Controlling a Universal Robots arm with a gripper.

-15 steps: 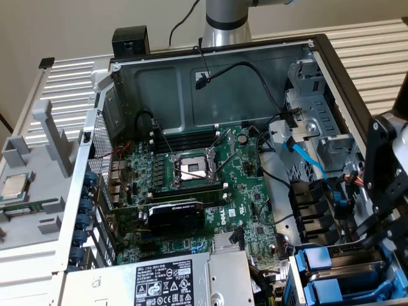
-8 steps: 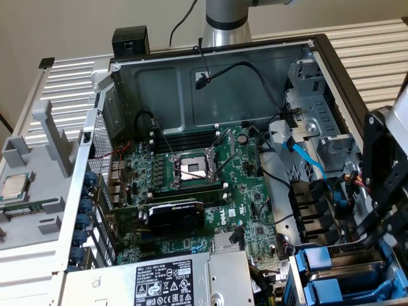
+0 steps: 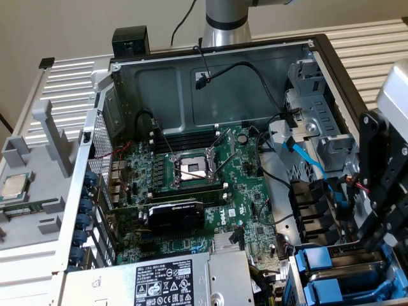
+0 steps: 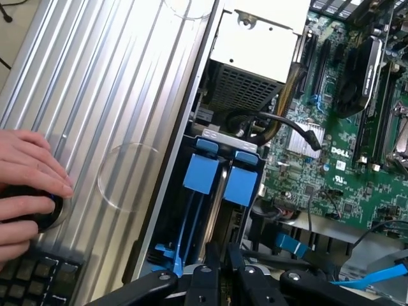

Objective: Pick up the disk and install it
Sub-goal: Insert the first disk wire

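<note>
**Gripper closed down over the drive bay, disk sitting in the bay**

The gripper [image 3: 368,239] [image 4: 220,277] is reaching down into the case corner at the exterior view's right. Its fingers are standing almost together, with just a thin gap between them. Can't tell if they're pinching anything.

The disk [image 3: 317,258], in its blue carrier, is lying in the drive bay right under the fingertips. A second blue carrier [image 3: 319,292] is sitting just beside it. In the wrist view their blue end tabs [image 4: 204,172] are showing side by side, with a silver edge running between them toward the fingers.

The grey power-supply box [image 3: 172,280] is sitting next to the bay. The motherboard [image 3: 248,223] is lying past that, with its open CPU socket [image 3: 191,169] and a black graphics card [image 3: 175,217]. A blue flat cable [image 3: 306,156] is hanging off the upper drive cage.

Outside the case, a small processor chip [image 3: 14,186] is resting on the grey tray at the exterior view's left. A person's hand [image 4: 29,185] is resting on a black knob [image 4: 38,210] on the ribbed table [image 4: 127,95], next to a keyboard [image 4: 32,280].
</note>
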